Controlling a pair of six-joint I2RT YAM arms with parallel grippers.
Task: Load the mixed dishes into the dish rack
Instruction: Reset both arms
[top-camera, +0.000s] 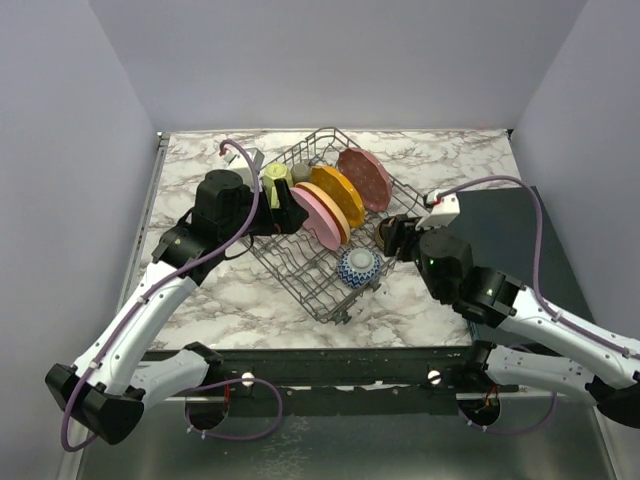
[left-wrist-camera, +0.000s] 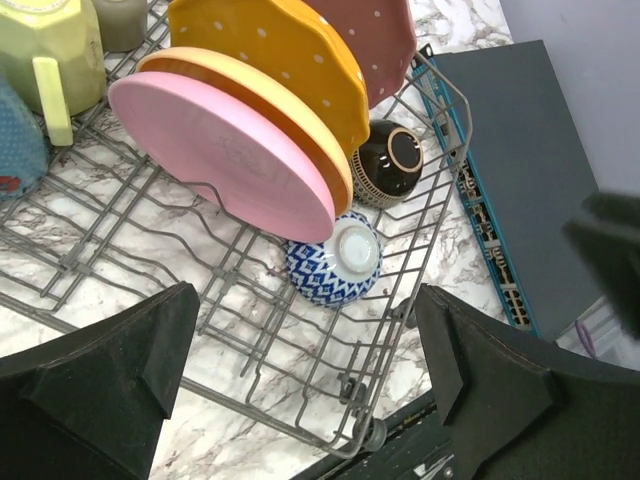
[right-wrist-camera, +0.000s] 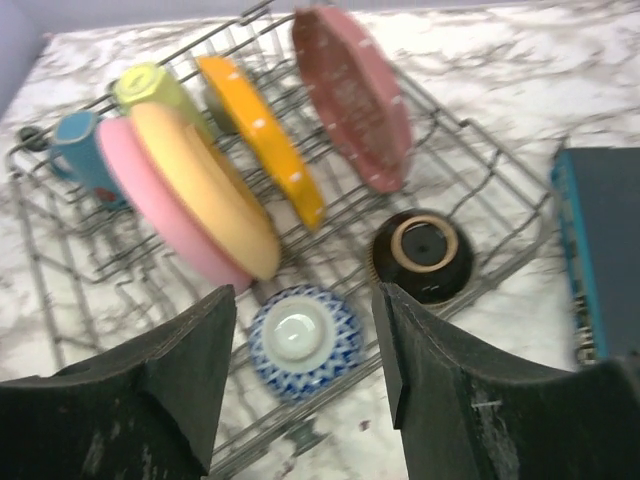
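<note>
Wide-parted fingers of the left tool (left-wrist-camera: 305, 335) are seen nearest, w/ nothing held btwn them; the right tool (right-wrist-camera: 305, 330) is also parted and empty, though less wide. On the marble surface (top-camera: 230, 300) the dish rack (top-camera: 290, 280) is set diagonally btwn both tools, and every dish in view is lodged inside it: dark red plate (top-camera: 365, 178), orange plate (top-camera: 338, 195) and pink plate (top-camera: 318, 218) on edge across the middle, blue-white bowl (top-camera: 358, 266) and dark brown bowl (right-wrist-camera: 425, 255) at the near-right corner, pale yellow mug (top-camera: 275, 180) far-left. Loading is judged approx done. Both bowls lie just ahead of and below the right tool, so that arm is nearer. A lift clear of the rim is called for before any swing, w/ the dark box (top-camera: 500, 230) close on the right. Open surface is available near-left for the other arm.
</note>
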